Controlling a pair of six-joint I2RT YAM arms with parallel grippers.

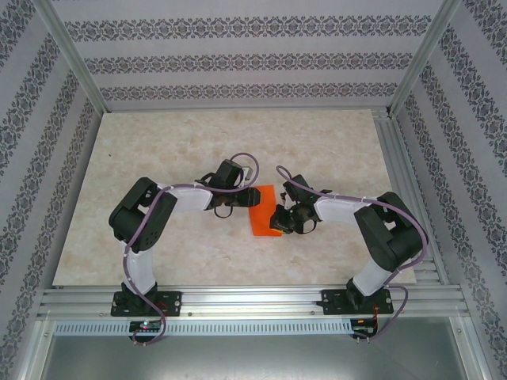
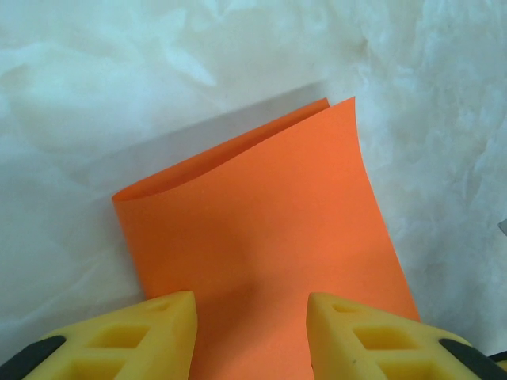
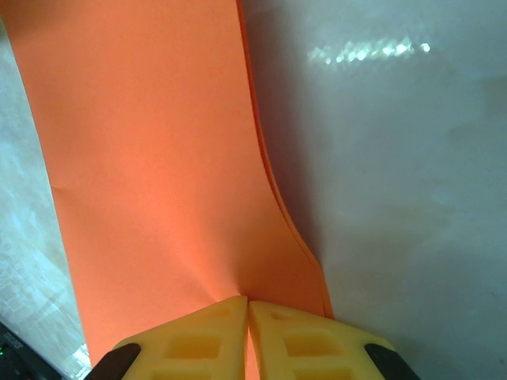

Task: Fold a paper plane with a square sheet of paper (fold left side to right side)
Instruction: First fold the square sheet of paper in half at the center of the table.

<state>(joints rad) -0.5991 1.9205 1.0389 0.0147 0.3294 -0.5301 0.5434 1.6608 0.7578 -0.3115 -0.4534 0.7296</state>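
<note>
**Orange sheet doubled over, crease not yet pressed**

Right fingers (image 3: 238,326) are pressed together, pinching the near edge of the square sheet of paper (image 3: 150,158). The paper puckers just ahead of their tips, and two layers show along the edge to their right.

Left fingers (image 2: 168,326) stand spread, with the paper running under the gap between them. Whether they touch it I cannot tell. Ahead of them the top layer bows up off the lower one in a rounded fold, and the far corners sit slightly off each other.

Beyond both pairs, the sheet lies on the table (image 1: 198,142) between the two wrists.

I judge the side-to-side fold laid over but loose. It wants flattening, and the plane's later folds all remain.
</note>
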